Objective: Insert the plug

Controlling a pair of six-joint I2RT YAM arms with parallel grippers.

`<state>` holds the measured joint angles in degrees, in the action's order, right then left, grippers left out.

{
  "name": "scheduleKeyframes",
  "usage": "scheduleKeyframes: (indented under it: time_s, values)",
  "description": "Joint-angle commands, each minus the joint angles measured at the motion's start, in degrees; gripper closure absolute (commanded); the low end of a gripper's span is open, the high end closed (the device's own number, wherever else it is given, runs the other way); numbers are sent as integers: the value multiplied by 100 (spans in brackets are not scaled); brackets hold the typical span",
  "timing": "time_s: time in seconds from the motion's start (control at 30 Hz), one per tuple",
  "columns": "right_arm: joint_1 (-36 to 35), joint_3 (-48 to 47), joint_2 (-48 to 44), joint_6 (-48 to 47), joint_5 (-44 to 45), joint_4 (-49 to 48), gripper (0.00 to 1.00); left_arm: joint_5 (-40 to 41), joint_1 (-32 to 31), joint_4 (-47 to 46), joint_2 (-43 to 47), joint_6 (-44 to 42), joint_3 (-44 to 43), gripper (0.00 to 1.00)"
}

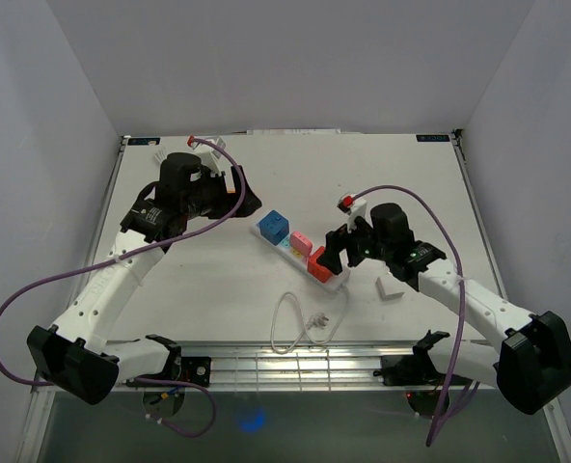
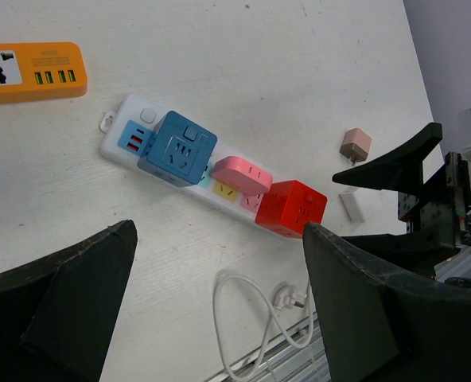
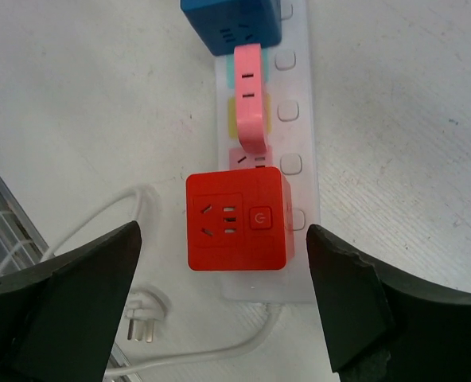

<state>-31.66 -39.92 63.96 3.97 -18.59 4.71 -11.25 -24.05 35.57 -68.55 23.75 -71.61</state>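
Note:
A white power strip (image 1: pixel 290 249) lies at the table's middle with a blue cube adapter (image 1: pixel 275 226), a pink plug (image 1: pixel 300 242) and a red cube adapter (image 1: pixel 319 265) seated in it. My right gripper (image 1: pixel 339 247) is open and hangs just above the red cube (image 3: pixel 237 219), one finger on each side, not touching it. The strip's white cable loops to a loose three-pin plug (image 3: pixel 144 314) lying near the front edge (image 1: pixel 316 322). My left gripper (image 1: pixel 247 198) is open and empty, high at the strip's far left end. It sees the strip (image 2: pixel 116 134) and red cube (image 2: pixel 297 208).
An orange power strip (image 2: pixel 33 73) lies at the far left, under my left arm. A small pinkish adapter (image 2: pixel 355 145) and a white L-shaped piece (image 1: pixel 392 289) lie right of the strip. A metal rail (image 1: pixel 295 367) runs along the front edge.

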Motion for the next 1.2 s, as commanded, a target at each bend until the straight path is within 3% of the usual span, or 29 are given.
scheduleKeyframes:
  time_s: [0.0,0.47,0.57,0.6,0.7,0.87,0.93,1.17]
  values:
    - [-296,-366,239,-588,539,364,11,-88,41,-6,185,-72,-186,4]
    - [-1044,-824,1311,-1038,1551,786,10,-71,85,178,185,-151,-265,4]
    - [-1070,-842,1417,-1012,1657,821,1,-79,164,231,132,-134,-274,3]
    - [-1070,-842,1434,-1012,1639,795,14,-88,190,240,114,-125,-274,3]
    - [-1070,-859,1470,-925,1718,707,35,-141,322,257,114,-125,-257,3]
    - [-1035,-1078,1733,-626,2464,741,46,-229,507,214,88,-116,-195,3]
    - [-974,-1210,1909,-442,2945,803,56,-229,577,187,70,-107,-134,3]
    - [-403,-1789,2557,-19,3327,733,57,-404,1051,-129,-342,191,69,2]
